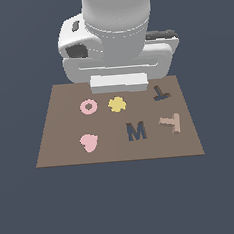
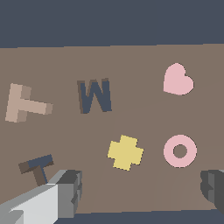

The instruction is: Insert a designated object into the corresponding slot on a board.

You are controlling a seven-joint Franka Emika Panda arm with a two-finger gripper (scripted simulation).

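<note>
The tan T block lies flat on the brown board, close to the board's edge on the exterior view's right, with a strip of bare board between it and that edge. Its long stem runs crosswise, pointing toward the navy M just beside it; its crossbar faces the edge. Nearest the board's front edge sit the pink heart and the M, each with open board around it. Farther back come the pink ring, the yellow cross and the dark T-shaped slot, near the far corner, a little apart from the block and slightly tilted. Past them the arm's bulk covers the board's far edge.

The wrist view shows the gripper: its fingers stand wide apart, holding nothing, hanging above the board near the slot, cross and ring.
</note>
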